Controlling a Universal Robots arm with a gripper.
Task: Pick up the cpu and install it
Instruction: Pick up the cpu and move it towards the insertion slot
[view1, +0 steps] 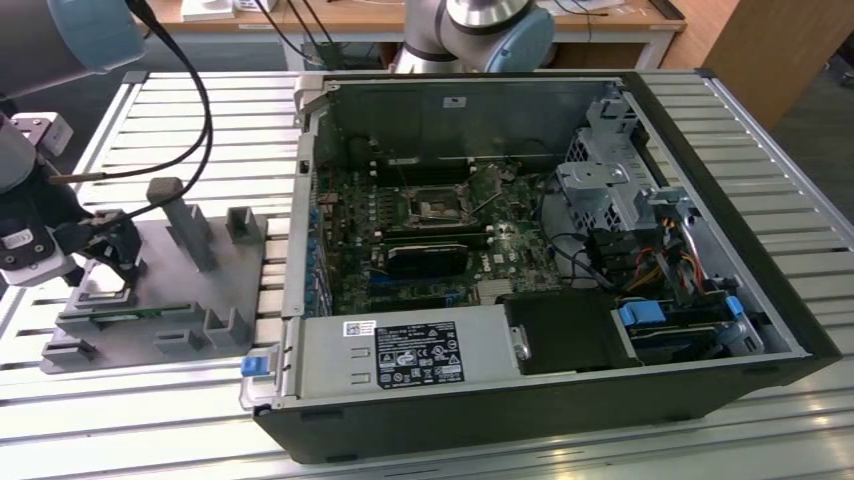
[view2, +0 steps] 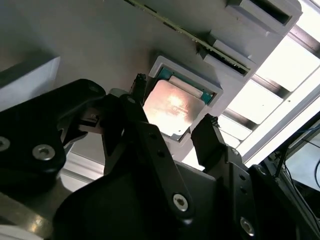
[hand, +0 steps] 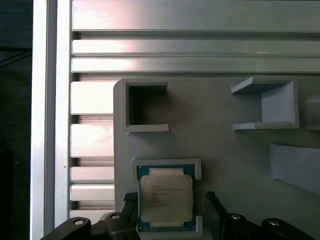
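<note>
First wrist view, cpu (hand: 165, 197) in grey plate (hand: 225, 150) pocket, slatted metal table (hand: 200, 50)

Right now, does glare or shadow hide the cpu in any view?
Second wrist view: a bright reflection washes out the metal top of the cpu. First wrist view: the cpu is evenly lit, no glare. Exterior view: light glares off the slatted table.

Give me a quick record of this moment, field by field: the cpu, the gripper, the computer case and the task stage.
cpu: flat in its nest on the grey fixture plate, metal top up
gripper: open, one finger either side of the cpu, contact unclear
computer case: open, motherboard exposed
task stage: cpu not yet lifted
</note>
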